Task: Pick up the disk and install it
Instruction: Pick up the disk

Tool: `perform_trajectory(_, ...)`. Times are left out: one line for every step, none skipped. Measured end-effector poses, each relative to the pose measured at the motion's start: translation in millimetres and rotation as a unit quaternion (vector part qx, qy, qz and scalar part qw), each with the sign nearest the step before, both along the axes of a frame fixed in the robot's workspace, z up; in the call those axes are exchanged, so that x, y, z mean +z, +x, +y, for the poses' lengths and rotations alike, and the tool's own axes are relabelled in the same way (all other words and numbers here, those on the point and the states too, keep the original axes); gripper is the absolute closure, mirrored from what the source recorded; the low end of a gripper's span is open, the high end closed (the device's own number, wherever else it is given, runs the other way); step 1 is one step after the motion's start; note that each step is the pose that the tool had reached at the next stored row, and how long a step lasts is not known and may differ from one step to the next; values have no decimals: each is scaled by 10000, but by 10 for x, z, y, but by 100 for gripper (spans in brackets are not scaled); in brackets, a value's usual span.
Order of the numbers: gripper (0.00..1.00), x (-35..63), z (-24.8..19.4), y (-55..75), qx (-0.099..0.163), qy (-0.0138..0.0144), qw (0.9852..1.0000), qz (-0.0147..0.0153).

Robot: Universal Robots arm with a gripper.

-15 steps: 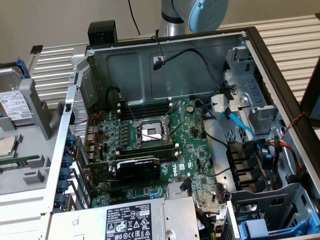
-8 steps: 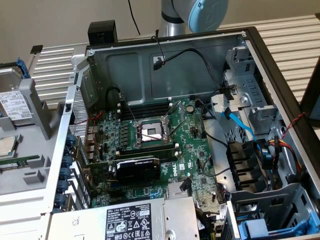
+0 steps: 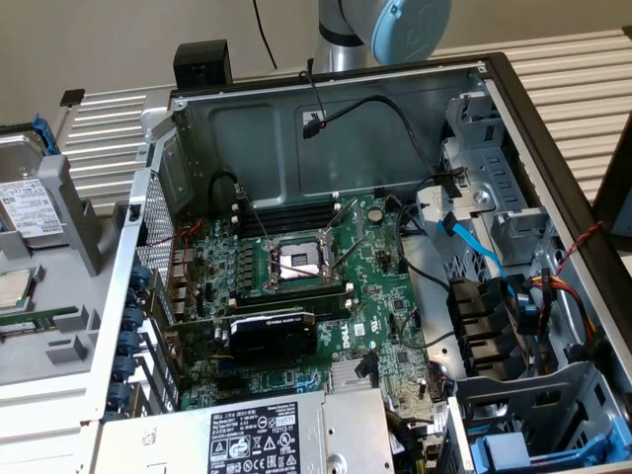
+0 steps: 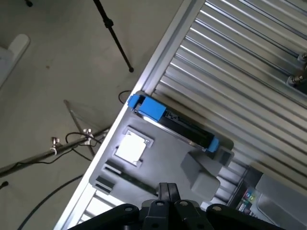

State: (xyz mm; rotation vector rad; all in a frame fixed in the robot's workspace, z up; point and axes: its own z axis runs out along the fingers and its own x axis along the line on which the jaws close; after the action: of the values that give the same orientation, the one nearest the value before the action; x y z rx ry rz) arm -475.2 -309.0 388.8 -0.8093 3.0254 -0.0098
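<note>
The work stood at its first step: the disk (image 3: 24,203) had not yet been picked up. It sat in the grey tray (image 3: 59,367) at the exterior view's left, outside the computer case (image 3: 296,138), apparently propped on edge, its white label facing out and its blue frame around it. In the wrist view the disk (image 4: 172,123) appeared edge-on as a blue-ended bar beyond the hand (image 4: 167,189), which hung above the tray (image 4: 163,160), well apart from the disk. The hand's fingers were pressed together and gripped nothing. A small square chip (image 4: 130,147) lay in its own recess of the tray, nearer the hand than the disk was.

By my judgement, taking the disk would call for the fingers to part wider than the frame and come down square over its upper edge, clear of the chip.

The arm (image 3: 367,28) rose behind the case. Inside the case lay the green board (image 3: 296,296), and dark drive bays (image 3: 484,321) lined its side at the exterior view's right. The bench (image 3: 573,79) was ribbed aluminium. Past its edge the wrist view showed a pale floor (image 4: 48,72) with loose cables and a black stand leg (image 4: 112,33).
</note>
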Motion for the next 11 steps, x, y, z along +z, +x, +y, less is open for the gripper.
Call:
perform_trajectory(89, 0, 5, 0, 57, 0, 10000, 0)
perform_trajectory(89, 0, 11, 0, 122, 0, 9999, 0)
perform_trajectory(89, 0, 17, 0, 170, 0, 9999, 0)
perform_trajectory(89, 0, 26, 0, 218, 0, 9998, -1)
perform_trajectory(89, 0, 33, 0, 267, 0, 9996, -1)
perform_trajectory(89, 0, 38, 0, 327, 0, 9995, -1)
perform_trajectory(89, 0, 39, 0, 399, 0, 9992, -1)
perform_trajectory(89, 0, 40, -1, 474, 0, 9989, -1)
perform_trajectory(89, 0, 42, -1, 558, 0, 9984, -1)
perform_trajectory(89, 0, 45, -1, 622, -1, 9981, -1)
perform_trajectory(89, 1, 50, 1, 641, -3, 9979, 3)
